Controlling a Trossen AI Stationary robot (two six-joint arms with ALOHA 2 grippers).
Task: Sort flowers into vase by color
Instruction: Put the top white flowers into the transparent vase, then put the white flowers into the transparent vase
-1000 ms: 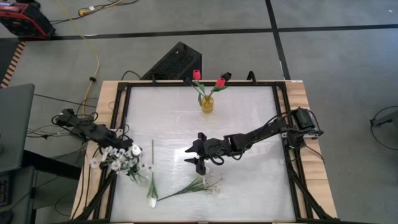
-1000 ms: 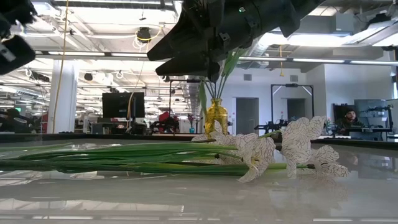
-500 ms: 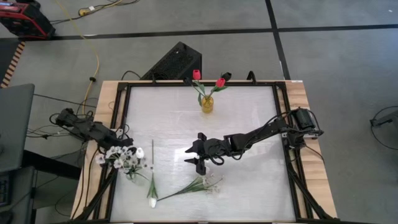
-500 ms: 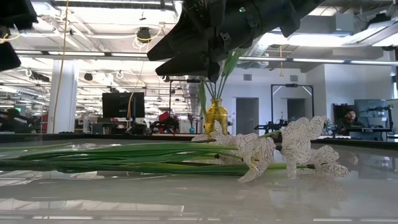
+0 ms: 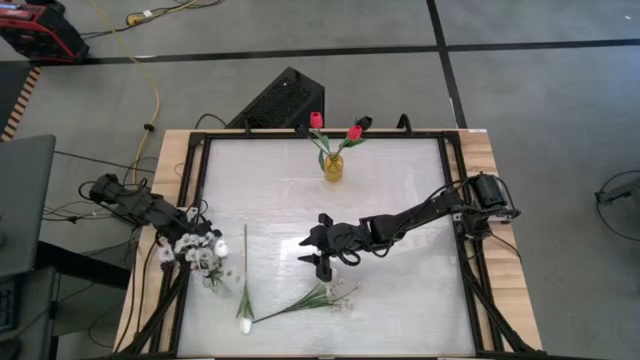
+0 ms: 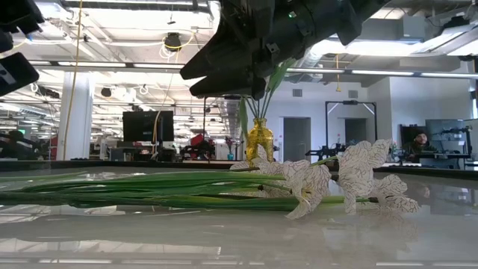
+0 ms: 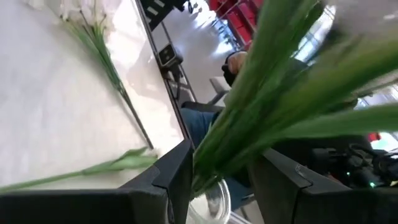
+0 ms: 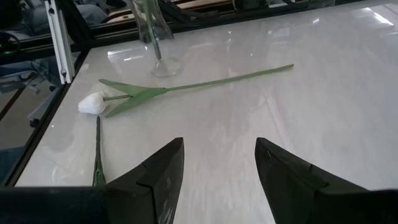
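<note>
Left fingers (image 7: 214, 180) clamp green stems (image 7: 273, 93), right fingers (image 8: 214, 168) spread, empty.

Bright ceiling lamps glare off the glossy table (image 6: 224, 239); close green stems (image 7: 280, 93) blur.

Two red tulips (image 5: 335, 127) stand in a yellow vase (image 5: 332, 167). A white tulip (image 8: 92, 103) has a green stem; the table (image 5: 400, 200) is white.

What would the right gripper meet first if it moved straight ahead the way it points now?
Probably the white tulip lying on the table; the right gripper hangs open above the tabletop, aimed toward it, though depth is uncertain.
</note>
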